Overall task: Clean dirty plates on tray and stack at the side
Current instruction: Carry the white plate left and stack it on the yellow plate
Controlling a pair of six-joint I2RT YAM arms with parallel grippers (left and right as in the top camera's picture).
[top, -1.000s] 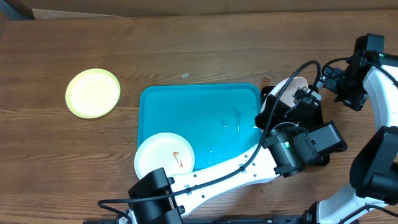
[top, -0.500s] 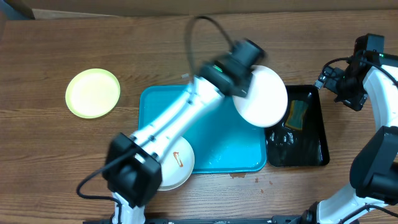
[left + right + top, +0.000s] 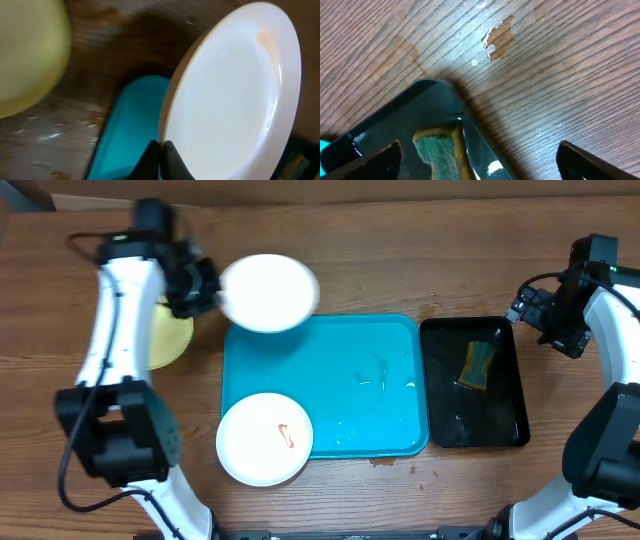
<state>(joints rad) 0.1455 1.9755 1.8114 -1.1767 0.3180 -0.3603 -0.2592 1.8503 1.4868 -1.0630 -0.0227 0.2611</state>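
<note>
White plate (image 3: 268, 292), blurred, hangs apparently over the far-left corner of the tray (image 3: 370, 360), its rim pinched by the left gripper (image 3: 160, 159). The smeared plate (image 3: 265, 438) overhangs the tray's near-left corner. The yellow-green plate (image 3: 170, 340) lies toward the left edge of the table (image 3: 400, 260). The right gripper (image 3: 479, 159) gapes wide by the far-right corner of the black tray (image 3: 500, 430), which holds a sponge (image 3: 477, 364).
</note>
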